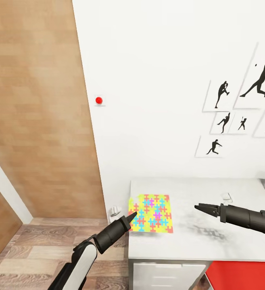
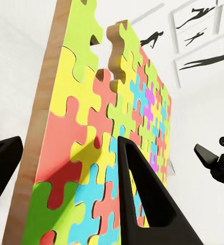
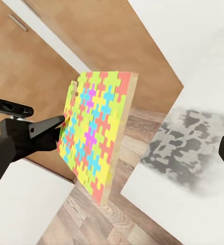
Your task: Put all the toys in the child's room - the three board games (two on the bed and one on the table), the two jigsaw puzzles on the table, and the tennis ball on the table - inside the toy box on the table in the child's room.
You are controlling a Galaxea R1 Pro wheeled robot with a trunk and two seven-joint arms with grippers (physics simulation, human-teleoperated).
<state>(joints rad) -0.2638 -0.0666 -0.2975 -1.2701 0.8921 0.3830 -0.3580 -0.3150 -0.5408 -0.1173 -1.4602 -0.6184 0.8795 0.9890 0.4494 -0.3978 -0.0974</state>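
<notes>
Jigsaw puzzle (image 1: 151, 213) lies flat at the table's (image 1: 229, 245) near-left corner; we judge it thin, stiff, light and best pinched at its overhanging left edge; our left gripper (image 1: 131, 218) straddles that edge, jaws parted; our right gripper (image 1: 201, 208) hovers apart, jaws open.

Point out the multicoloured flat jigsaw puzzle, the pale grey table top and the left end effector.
Multicoloured flat jigsaw puzzle (image 1: 152, 213): head view, middle of its printed face.
Pale grey table top (image 1: 229, 245): head view, bare surface near the front.
Left end effector (image 1: 131, 218): head view, black fingertips at the puzzle's edge.
</notes>
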